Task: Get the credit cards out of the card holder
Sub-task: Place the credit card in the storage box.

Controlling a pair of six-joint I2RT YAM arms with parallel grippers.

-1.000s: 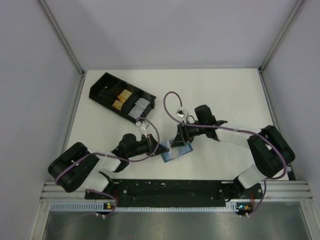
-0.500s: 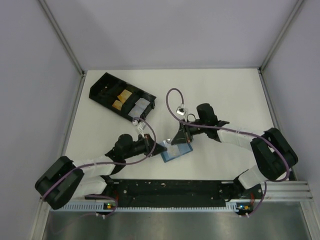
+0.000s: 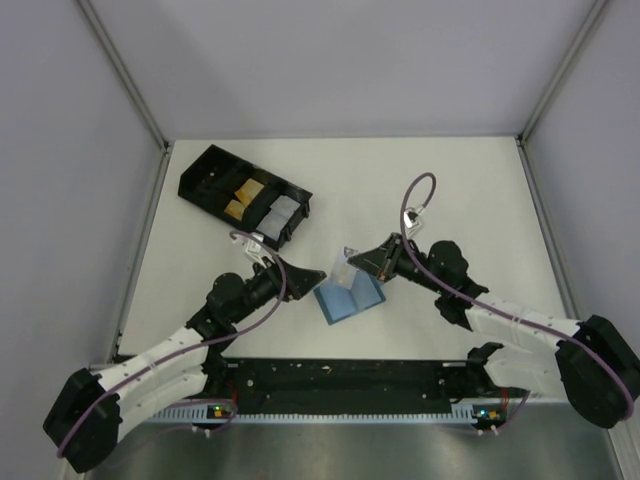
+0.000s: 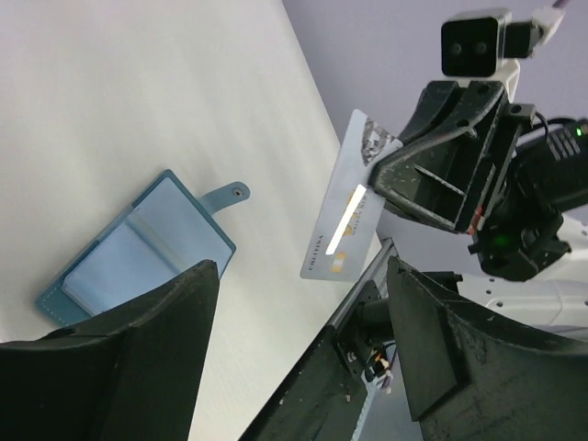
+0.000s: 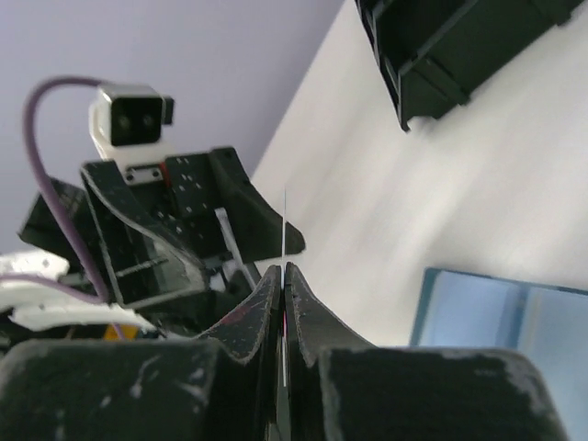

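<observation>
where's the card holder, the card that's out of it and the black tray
card holder (image 3: 350, 298): top view, middle of its open blue inner panels.
credit card (image 4: 347, 209): left wrist view, centre of its silver face.
black tray (image 3: 203, 180): top view, bare left compartment.

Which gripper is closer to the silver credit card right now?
Right. The right gripper is shut on the credit card, holding it raised clear of the card holder. The left gripper is open beside the holder, not touching the card.
</observation>
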